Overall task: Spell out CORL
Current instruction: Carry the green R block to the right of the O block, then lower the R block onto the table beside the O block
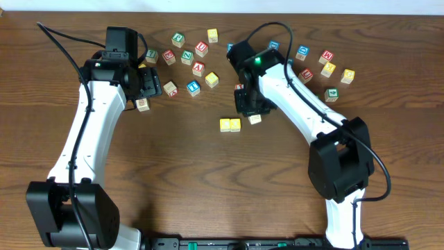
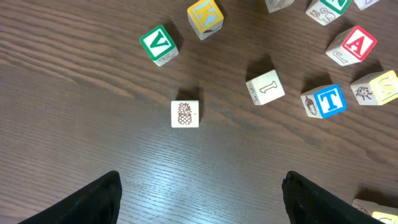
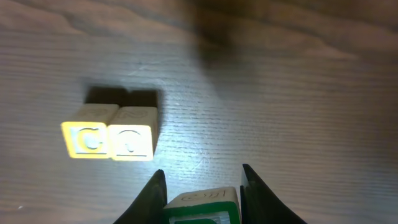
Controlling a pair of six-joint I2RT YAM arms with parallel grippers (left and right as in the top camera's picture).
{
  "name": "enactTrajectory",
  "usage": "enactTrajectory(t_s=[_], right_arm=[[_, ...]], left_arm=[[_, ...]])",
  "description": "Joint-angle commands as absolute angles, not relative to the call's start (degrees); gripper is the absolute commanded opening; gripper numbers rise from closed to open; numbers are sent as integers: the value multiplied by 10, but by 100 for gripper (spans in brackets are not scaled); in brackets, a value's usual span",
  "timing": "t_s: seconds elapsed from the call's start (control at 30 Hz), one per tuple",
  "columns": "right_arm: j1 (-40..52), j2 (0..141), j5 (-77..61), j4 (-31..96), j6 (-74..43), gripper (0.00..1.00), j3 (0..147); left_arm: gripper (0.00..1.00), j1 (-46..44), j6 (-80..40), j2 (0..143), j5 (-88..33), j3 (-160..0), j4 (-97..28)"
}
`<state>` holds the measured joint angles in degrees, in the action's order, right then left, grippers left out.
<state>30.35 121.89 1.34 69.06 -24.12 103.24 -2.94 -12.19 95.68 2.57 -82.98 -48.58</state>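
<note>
Two yellow blocks, C [image 1: 225, 125] and O [image 1: 235, 125], sit side by side mid-table; in the right wrist view they are C [image 3: 90, 139] and O [image 3: 132, 140]. My right gripper [image 1: 248, 105] is just right of them, shut on a green-framed block [image 3: 204, 203] whose letter is hidden; the block also shows in the overhead view [image 1: 254, 119]. My left gripper [image 1: 149, 82] is open and empty [image 2: 199, 199] over bare wood, near a pineapble-picture block [image 2: 185, 114].
Loose letter blocks are scattered along the back: green V [image 2: 158, 44], yellow K [image 2: 205, 15], an I block [image 2: 265, 87], blue T [image 2: 324, 101], red A [image 2: 354, 45]. More blocks lie at the back right [image 1: 327, 68].
</note>
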Motion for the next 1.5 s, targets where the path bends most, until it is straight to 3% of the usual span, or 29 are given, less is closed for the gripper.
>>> enactTrajectory(t_s=[0.0,1.47], right_arm=[[305,1223,4,678,-259,15,1015],[307,1223,-3,550,-287,20,920]], left_arm=[[82,-28,-127,958,35,-842,-483],[82,-28,-127,958,35,-842,-479]])
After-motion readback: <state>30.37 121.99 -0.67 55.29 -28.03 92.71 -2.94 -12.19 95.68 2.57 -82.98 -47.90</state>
